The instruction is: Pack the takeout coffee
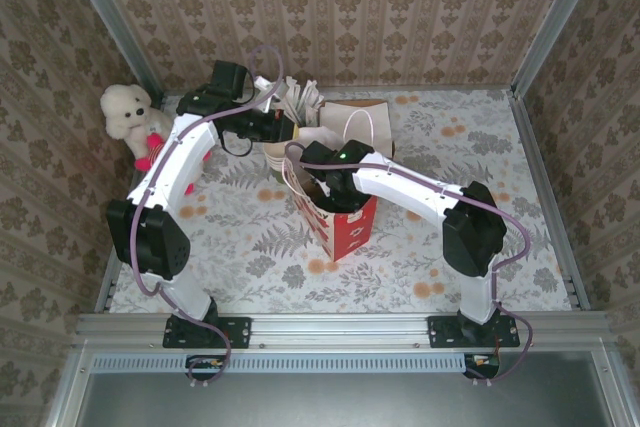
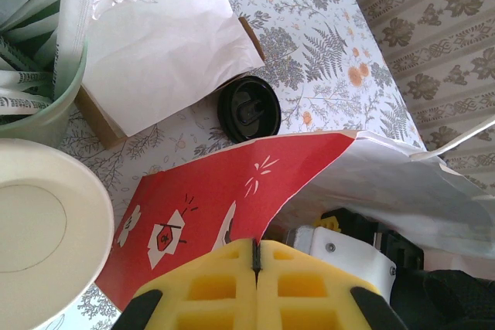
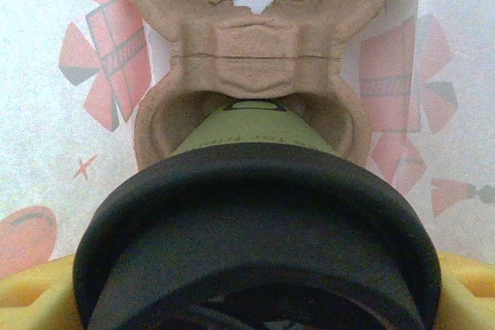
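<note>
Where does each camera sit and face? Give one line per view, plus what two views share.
Top external: above and behind the arms, looking down at the table; both arms show, the right gripper in the red bag.
Left wrist: on the left arm, looking past the shut left gripper at the bag and a black lid.
Right wrist: inside the bag, looking down at the coffee cup its gripper holds, in a cardboard carrier.
Shared: top and left wrist views both show the red bag.
</note>
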Controlling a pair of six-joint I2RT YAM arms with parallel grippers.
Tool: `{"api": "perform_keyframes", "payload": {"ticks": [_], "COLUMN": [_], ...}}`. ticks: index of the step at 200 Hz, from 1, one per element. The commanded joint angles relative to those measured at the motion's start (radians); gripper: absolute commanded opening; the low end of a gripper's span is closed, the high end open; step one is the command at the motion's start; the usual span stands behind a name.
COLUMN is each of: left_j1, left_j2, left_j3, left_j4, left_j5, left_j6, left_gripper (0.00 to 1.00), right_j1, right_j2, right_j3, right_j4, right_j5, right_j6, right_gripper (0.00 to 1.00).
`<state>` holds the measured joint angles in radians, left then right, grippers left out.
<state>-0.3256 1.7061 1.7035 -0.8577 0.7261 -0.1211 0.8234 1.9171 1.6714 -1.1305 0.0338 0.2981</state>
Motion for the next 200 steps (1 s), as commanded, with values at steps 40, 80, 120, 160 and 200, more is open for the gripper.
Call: {"api": "perform_keyframes", "payload": {"ticks": [40,80,120,160,200], "left_j1": [0.008,0.009,0.008,0.008,0.009], "left_j2": [-0.023,-0.023,-0.023,-0.02,-0.018], "left_j3": [-0.012,-0.011,-0.012,-0.01,-0.005], "left_j4": [0.019,0.019,0.02,0.022,0.022], "left_j5": [0.004,0.005,0.007,0.011,0.012], "left_j6": [-0.014,-0.014,-0.014,-0.017,-0.019], "left_gripper": [0.0,0.0,0.0,0.0,0.0], "right_j1": [0.007,0.007,0.007,0.007,0.007], "right_j2": [-0.014,-0.01,0.0,0.005,0.008], "right_j3": [-0.028,-0.035,-0.049,-0.078,-0.103], "right_j4": [0.024,0.03,0.029,0.05,0.066], "right_j5": [-0.006,-0.01,-0.011,-0.011,-0.008], "right_j6": [-0.004,-0.004,-0.004,-0.011,-0.016], "right_gripper": [0.42,0.41,0.41,0.41,0.4]}}
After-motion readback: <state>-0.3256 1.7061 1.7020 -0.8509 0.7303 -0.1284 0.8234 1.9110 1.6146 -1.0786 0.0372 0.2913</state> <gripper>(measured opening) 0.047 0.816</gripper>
